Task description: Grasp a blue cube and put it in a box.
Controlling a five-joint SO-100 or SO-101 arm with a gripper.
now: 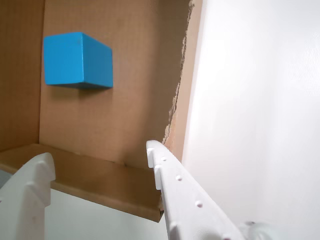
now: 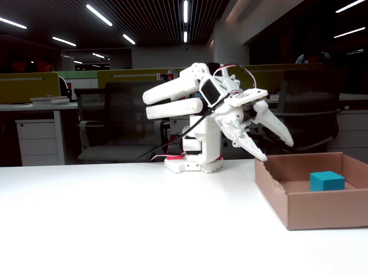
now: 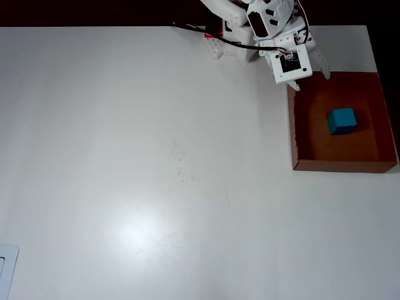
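The blue cube [image 3: 342,120] rests on the floor of the brown cardboard box [image 3: 300,147], near its middle. It also shows in the fixed view [image 2: 327,181] and at the upper left of the wrist view [image 1: 77,60]. My white gripper [image 2: 277,149] hangs open and empty in the air above the box's near-arm rim [image 2: 270,172], apart from the cube. In the overhead view the gripper [image 3: 310,81] sits over the box's upper left corner. In the wrist view its two fingers [image 1: 175,185] frame the box wall [image 1: 100,182].
The arm's base [image 2: 192,164] stands to the left of the box on a white table [image 3: 137,156]. The box has a torn edge [image 1: 177,95]. Office chairs and desks fill the dark background of the fixed view.
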